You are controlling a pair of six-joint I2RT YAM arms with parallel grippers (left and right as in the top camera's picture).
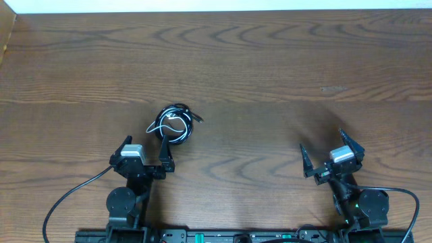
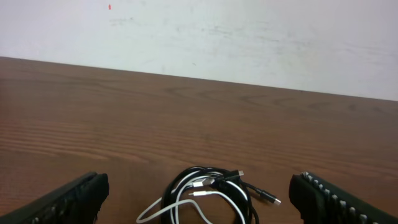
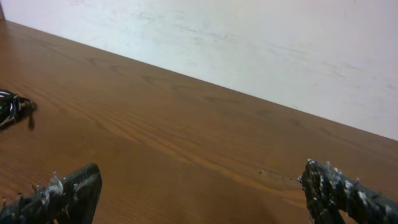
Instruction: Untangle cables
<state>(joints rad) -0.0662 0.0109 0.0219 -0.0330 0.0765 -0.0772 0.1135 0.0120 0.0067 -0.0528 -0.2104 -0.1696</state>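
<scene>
- Black cables [image 1: 174, 124] lie in a small, loosely coiled bundle with one white cord [image 2: 168, 208] threaded through it. The bundle sits on the brown wooden surface [image 1: 270, 67], left of the middle.
- From the left wrist, the white cord loops out at the near left of the bundle, and a small plug [image 2: 270, 200] sticks out to the right.
- Just in front of the bundle is the left hand [image 1: 145, 140], spread wide and holding nothing. From its own camera the coil lies between the two fingers and a little ahead of them.
- From overhead, its inner finger [image 1: 165, 152] reaches up to the bundle's near edge. It is not touching the cords, but is held well above the surface.
- Well apart from the bundle, over on the right side of the surface, the right hand [image 1: 321, 140] is also spread wide and empty.
- From the right wrist, only a sliver of the bundle shows at the far left edge, with bare wood between the fingers.
- Beyond the far edge of the surface, both wrist views show a pale wall [image 2: 249, 37].
</scene>
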